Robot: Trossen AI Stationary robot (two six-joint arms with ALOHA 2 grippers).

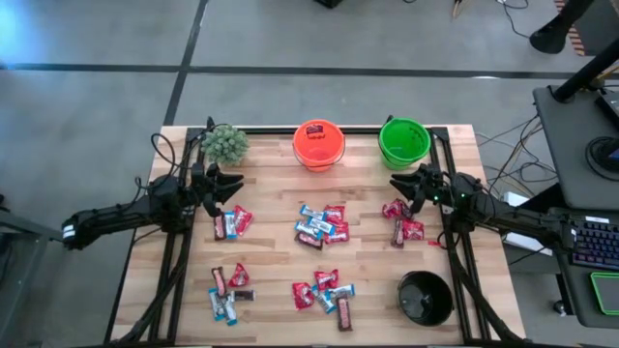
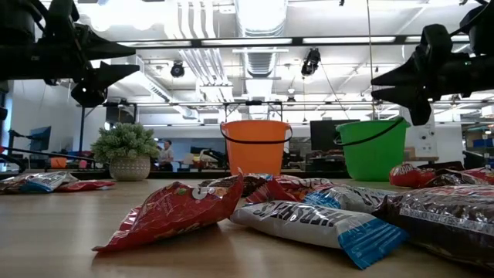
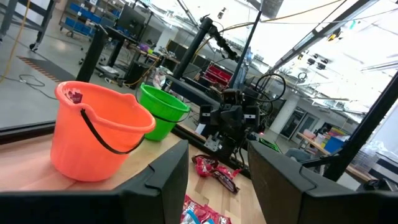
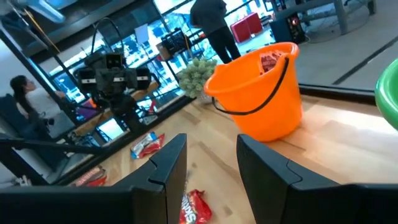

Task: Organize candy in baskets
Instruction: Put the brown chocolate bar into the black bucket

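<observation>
Wooden table (image 1: 271, 280) sat in an open lab w/ ceiling lights; people stood in the bkgd. Candy (image 1: 321, 224) lay in loose clusters across the tabletop: ctr, both sides, front. Orange pail (image 1: 319, 144) and green pail (image 1: 404, 141) stood at the back edge, red candy inside the orange one; black bowl (image 1: 426, 297) sat front right. Potted plant (image 1: 224, 145) stood back left. Left gripper (image 1: 229, 187) hovered above the left cluster, jaws parted, nothing held. Right gripper (image 1: 404, 186) hovered over the right cluster, jaws parted, empty too.
</observation>
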